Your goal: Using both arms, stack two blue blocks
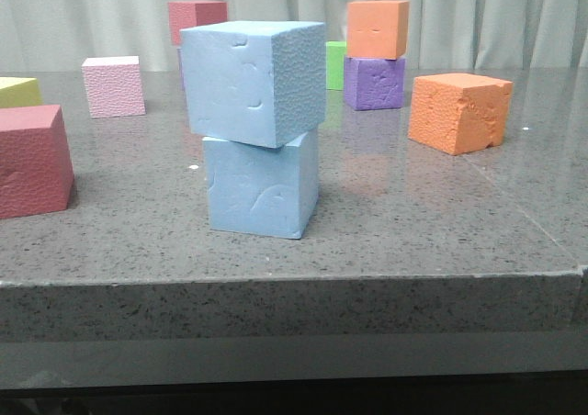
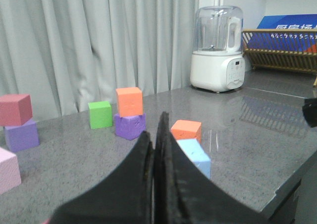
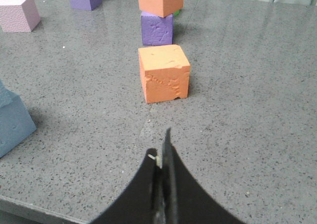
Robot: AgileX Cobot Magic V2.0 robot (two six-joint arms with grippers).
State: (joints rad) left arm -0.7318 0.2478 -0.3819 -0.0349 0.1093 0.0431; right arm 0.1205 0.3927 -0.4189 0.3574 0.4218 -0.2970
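Note:
One sky-blue block (image 1: 253, 80) sits on top of the other blue block (image 1: 260, 185) near the table's front edge, turned a little and overhanging it. No gripper touches them. In the left wrist view the blue stack (image 2: 195, 157) shows past the fingers. In the right wrist view the blue stack (image 3: 12, 122) is at the frame edge. My left gripper (image 2: 154, 127) is shut and empty, away from the stack. My right gripper (image 3: 162, 147) is shut and empty above the table. Neither arm shows in the front view.
An orange cube (image 1: 459, 110) lies right of the stack. An orange cube sits on a purple cube (image 1: 374, 83) at the back, with a green cube (image 1: 335, 64) beside it. A pink cube (image 1: 113, 85) and red cubes (image 1: 32, 158) are at the left. A blender (image 2: 217, 48) stands further off.

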